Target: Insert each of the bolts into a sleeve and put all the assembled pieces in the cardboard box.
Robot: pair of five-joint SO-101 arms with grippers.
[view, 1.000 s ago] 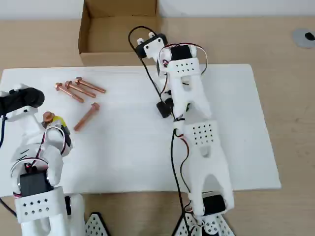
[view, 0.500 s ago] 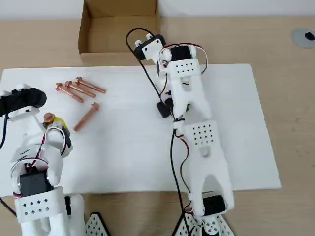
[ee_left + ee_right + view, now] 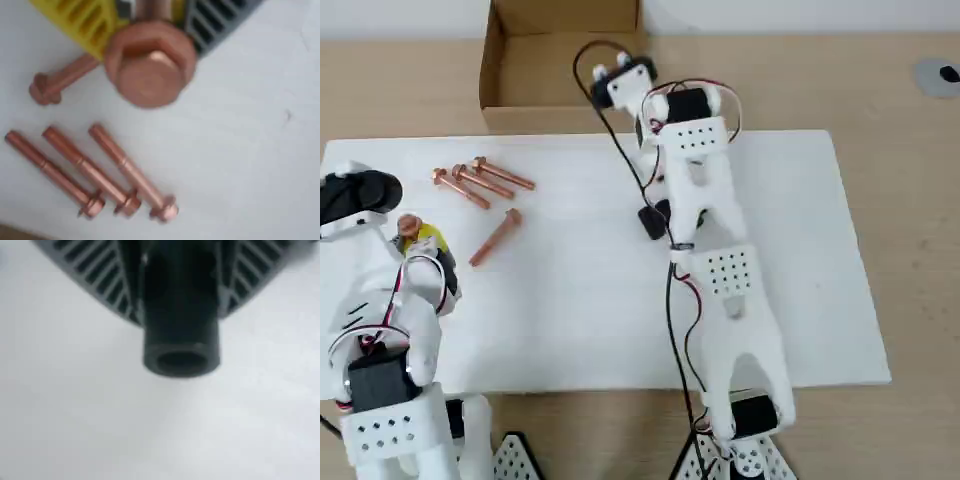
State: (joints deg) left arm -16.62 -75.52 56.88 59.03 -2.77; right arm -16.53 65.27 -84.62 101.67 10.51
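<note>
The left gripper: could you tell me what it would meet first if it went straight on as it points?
Probably the white sheet, close beside the lone bolt; the held bolt may touch down first, but depth is unclear.

The high camera is looking straight down over the whole desk (image 3: 905, 150). Both wrist cameras are facing the white sheet (image 3: 570, 310) from very close. The left one is sharing the loose bolts (image 3: 485, 182) (image 3: 90, 172) with the high one.

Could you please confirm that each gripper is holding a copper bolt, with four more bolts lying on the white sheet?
Not quite: the left gripper holds a copper bolt, but the right wrist view shows the right gripper shut on a black sleeve. Four more bolts do lie on the white sheet.
</note>
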